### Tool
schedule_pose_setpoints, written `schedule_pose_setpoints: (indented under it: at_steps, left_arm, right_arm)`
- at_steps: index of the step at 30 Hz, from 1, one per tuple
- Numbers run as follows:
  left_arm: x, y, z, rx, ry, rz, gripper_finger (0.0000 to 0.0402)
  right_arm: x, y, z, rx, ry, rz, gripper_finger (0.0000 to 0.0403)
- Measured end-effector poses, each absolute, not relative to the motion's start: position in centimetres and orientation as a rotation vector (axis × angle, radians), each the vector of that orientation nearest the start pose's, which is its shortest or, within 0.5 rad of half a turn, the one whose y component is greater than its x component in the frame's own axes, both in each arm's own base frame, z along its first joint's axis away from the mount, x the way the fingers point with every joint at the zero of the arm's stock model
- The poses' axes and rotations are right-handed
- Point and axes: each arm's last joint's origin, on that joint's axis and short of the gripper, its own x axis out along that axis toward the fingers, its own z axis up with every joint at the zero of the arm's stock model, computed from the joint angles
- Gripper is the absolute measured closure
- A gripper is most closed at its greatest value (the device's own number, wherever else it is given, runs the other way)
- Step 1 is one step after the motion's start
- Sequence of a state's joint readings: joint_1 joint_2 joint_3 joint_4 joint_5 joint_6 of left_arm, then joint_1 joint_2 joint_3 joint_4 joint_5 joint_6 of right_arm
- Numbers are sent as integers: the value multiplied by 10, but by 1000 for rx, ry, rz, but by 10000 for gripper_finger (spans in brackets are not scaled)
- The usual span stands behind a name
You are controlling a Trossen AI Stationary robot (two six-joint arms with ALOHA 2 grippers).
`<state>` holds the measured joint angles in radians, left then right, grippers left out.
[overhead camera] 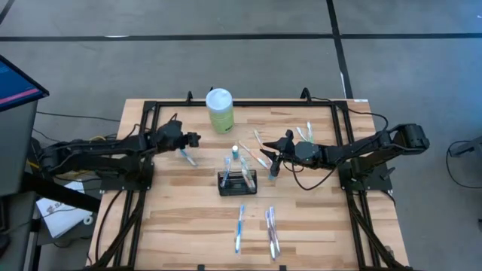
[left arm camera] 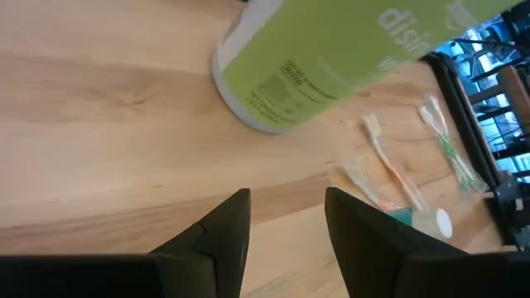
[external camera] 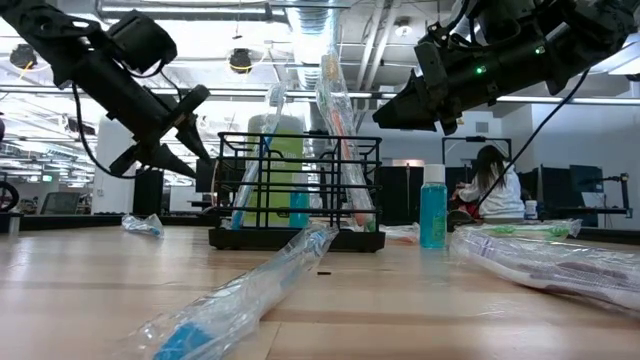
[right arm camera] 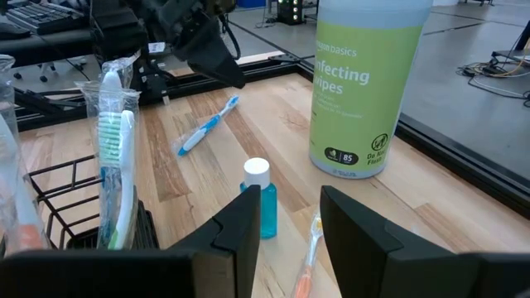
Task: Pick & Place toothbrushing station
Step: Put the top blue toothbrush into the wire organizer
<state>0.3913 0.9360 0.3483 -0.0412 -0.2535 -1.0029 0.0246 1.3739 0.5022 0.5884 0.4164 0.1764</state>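
The toothbrushing station (overhead camera: 237,183), a small black wire-mesh caddy, stands upright below the green wipes canister (overhead camera: 220,110), holding wrapped toothbrushes upright.

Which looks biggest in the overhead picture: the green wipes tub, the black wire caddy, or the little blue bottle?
1. Green wipes tub, biggest from above.
2. Black wire caddy, somewhat smaller, though the tub stands nearer the camera, so that is unsure.
3. Little blue bottle, clearly smallest.
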Motion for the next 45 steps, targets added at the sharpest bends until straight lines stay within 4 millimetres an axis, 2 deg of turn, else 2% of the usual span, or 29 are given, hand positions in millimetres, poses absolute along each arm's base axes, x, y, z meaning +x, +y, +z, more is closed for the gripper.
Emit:
schedule_pose_setpoints:
  at_steps: [6,9,12,26,35,45]
  left_arm:
    - [161,86,190,-994,328,903,250]
    - [159,89,200,-999,377,945,250]
    - [152,91,202,-1022,459,1013,250]
    - [135,97,185,-1162,642,1185,250]
    - [136,105,165,-1208,788,1256,248]
    - [135,110,161,-1226,800,1283,203]
  right_arm:
    - [263,-5,187,110,243,-412,285]
    - [263,-5,187,110,243,-412,285]
    - [263,-5,187,110,243,-412,285]
    - [263,-5,187,110,243,-412,285]
    - [263,-5,187,111,243,-412,285]
    - [263,-5,187,110,244,-412,285]
